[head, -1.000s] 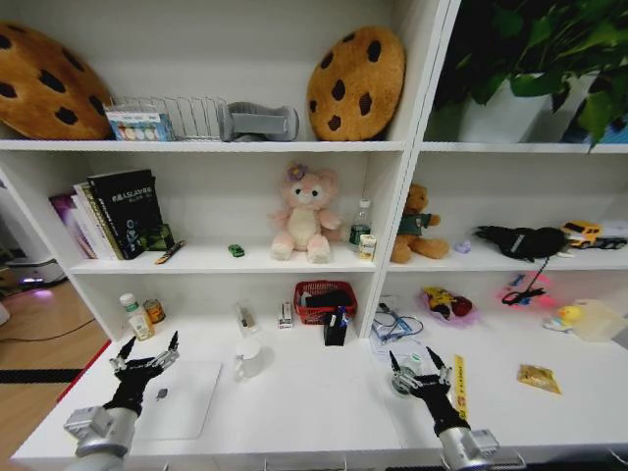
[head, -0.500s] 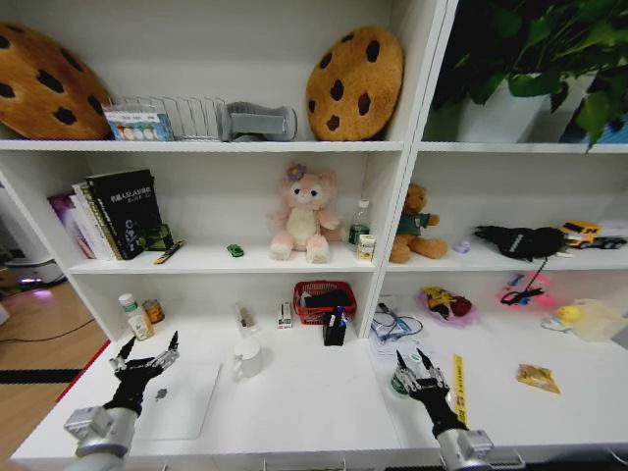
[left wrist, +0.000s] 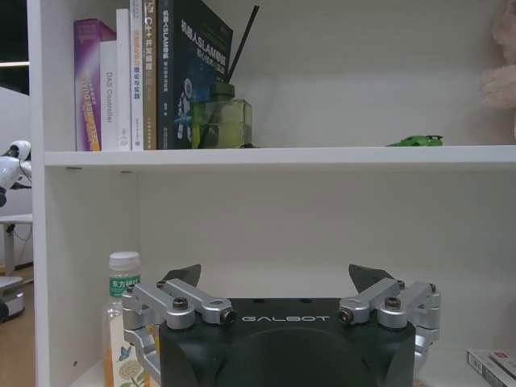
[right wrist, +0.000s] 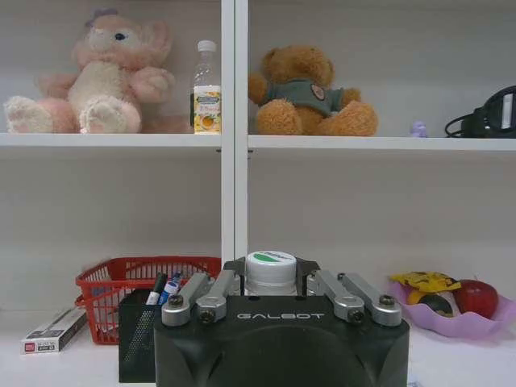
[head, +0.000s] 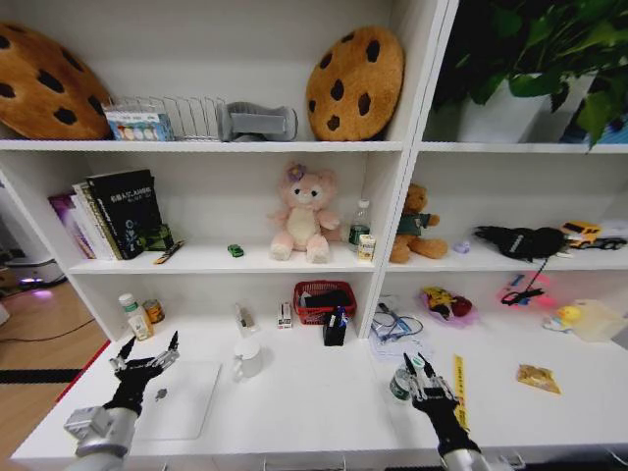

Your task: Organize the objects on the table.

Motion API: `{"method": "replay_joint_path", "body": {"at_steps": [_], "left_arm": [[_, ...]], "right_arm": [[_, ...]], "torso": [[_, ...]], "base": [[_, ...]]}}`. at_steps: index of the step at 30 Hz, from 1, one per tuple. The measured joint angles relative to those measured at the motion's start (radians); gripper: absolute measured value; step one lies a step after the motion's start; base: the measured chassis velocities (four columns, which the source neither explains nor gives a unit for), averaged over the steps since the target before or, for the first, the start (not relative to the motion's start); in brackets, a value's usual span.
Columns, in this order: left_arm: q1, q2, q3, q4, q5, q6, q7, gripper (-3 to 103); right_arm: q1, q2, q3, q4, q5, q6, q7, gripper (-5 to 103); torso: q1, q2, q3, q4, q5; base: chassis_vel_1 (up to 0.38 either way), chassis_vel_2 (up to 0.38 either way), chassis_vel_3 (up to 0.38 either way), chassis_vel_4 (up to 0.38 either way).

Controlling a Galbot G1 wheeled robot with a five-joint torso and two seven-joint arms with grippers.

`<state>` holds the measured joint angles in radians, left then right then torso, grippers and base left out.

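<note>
Head camera downward over table [head: 324,402]; wrist cameras level toward shelves

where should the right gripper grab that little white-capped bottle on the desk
Grip the small bottle around its round body just under the white cap, coming in level from the desk's front edge. It stands upright, and the right gripper already has its jaws on either side of it. The left gripper hangs open over the laptop.

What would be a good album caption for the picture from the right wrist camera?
The right gripper closing around a small white-capped bottle on the white desk, plush toys on the shelf above.
</note>
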<state>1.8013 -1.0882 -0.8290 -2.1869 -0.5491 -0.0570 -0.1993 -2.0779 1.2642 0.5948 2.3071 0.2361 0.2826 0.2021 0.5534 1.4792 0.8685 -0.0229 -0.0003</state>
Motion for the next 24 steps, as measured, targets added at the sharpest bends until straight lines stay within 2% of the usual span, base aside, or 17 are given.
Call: {"method": "replay_joint_path", "body": {"at_steps": [1,3,4,6,17,18,22,24], "left_arm": [[0.000,0.000,0.000,0.000,0.000,0.000,0.000,100],[0.000,0.000,0.000,0.000,0.000,0.000,0.000,100],[0.000,0.000,0.000,0.000,0.000,0.000,0.000,100],[0.000,0.000,0.000,0.000,0.000,0.000,0.000,100],[0.000,0.000,0.000,0.000,0.000,0.000,0.000,100],[0.000,0.000,0.000,0.000,0.000,0.000,0.000,100],[0.000,0.000,0.000,0.000,0.000,0.000,0.000,100],[0.000,0.000,0.000,0.000,0.000,0.000,0.000,100]], "right_arm": [[0.000,0.000,0.000,0.000,0.000,0.000,0.000,30],[-0.088,0.038,-0.001,0.007,-0.050,0.069,0.003,30],[-0.088,0.038,-0.001,0.007,-0.050,0.069,0.003,30],[-0.169,0.057,-0.002,-0.001,-0.089,0.152,0.023,30],[-0.246,0.086,0.015,-0.051,-0.146,0.282,0.067,30],[-0.261,0.092,0.034,-0.083,-0.138,0.319,0.086,30],[-0.304,0.119,0.079,-0.105,-0.118,0.313,0.184,30],[-0.309,0.120,0.085,-0.138,-0.118,0.319,0.195,30]], "torso": [[0.000,0.000,0.000,0.0000,0.0000],[0.000,0.000,0.000,0.0001,0.0002],[0.000,0.000,0.000,0.0001,0.0002],[0.000,0.000,0.000,-0.0001,0.0000],[0.000,0.000,0.000,0.0000,0.0001],[0.000,0.000,0.000,0.0000,0.0003],[0.000,0.000,0.000,0.0001,0.0002],[0.000,0.000,0.000,0.0001,0.0000]], "base": [[0.000,0.000,0.000,0.000],[0.000,0.000,0.000,0.000],[0.000,0.000,0.000,0.000],[0.000,0.000,0.000,0.000],[0.000,0.000,0.000,0.000],[0.000,0.000,0.000,0.000],[0.000,0.000,0.000,0.000],[0.000,0.000,0.000,0.000]]}}
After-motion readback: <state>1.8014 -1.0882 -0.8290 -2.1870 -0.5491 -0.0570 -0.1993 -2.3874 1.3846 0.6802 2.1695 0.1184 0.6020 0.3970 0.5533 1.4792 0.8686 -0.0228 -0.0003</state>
